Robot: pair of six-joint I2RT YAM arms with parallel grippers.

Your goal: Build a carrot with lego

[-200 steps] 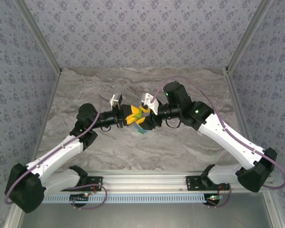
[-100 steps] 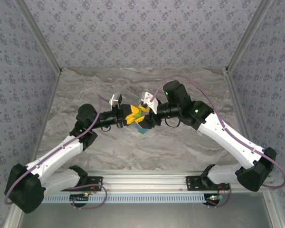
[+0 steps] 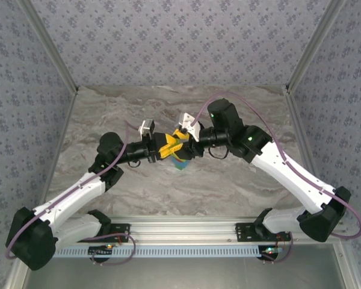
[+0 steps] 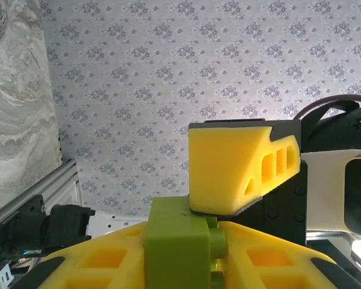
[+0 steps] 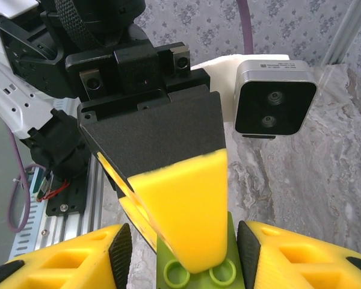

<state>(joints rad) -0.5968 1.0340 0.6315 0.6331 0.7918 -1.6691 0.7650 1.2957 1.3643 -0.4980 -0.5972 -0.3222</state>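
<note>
Robot arms, one from each lower corner of the overhead frame, are seen meeting at the centre above a grey marbled surface [image 3: 228, 180]. The left end effector [image 3: 168, 148] is clenched on a lime-green studded plastic brick [image 4: 177, 239], which sits low in the middle of the left wrist frame. The right end effector [image 3: 186, 146] is set nose to nose with it. Its yellow fingers [image 5: 84, 241] are seen at either side of the same brick along the bottom of the right wrist frame, but whether they press on it cannot be told. A left fingertip [image 5: 189, 211] is laid over the brick there. Blue and green bricks [image 3: 179, 162] are seen just below the meeting fingertips in the overhead frame; whether they are joined to the lime-green brick cannot be told.
</note>
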